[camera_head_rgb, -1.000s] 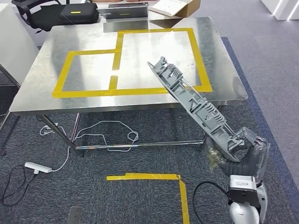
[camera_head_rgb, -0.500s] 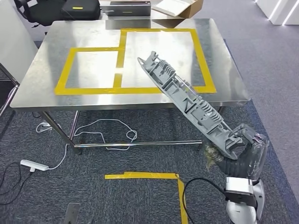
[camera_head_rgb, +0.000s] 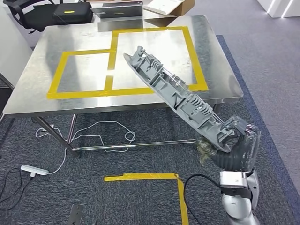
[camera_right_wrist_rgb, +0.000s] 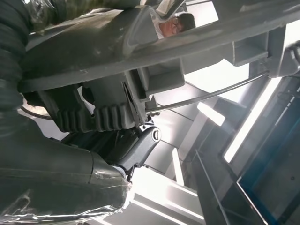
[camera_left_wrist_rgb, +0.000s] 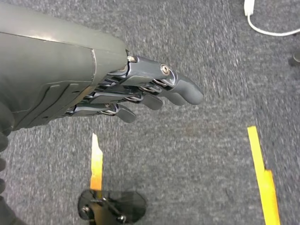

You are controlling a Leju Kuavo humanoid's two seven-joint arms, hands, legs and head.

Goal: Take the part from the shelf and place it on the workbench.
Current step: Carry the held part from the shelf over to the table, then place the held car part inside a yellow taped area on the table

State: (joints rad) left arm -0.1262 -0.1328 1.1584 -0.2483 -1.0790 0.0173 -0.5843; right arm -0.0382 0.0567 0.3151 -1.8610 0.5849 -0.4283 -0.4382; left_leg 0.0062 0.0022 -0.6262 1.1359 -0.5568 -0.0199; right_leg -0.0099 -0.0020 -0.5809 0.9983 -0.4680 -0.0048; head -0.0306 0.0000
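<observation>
Long grey moulded part (camera_head_rgb: 178,97) gripped at its near end by right hand (camera_head_rgb: 237,140), far end slanting above the tabletop (camera_head_rgb: 35,93) — judged stiff, light, tip-prone; a mid-span hold is advised. Left hand (camera_left_wrist_rgb: 116,89) empty, fingers extended.
</observation>
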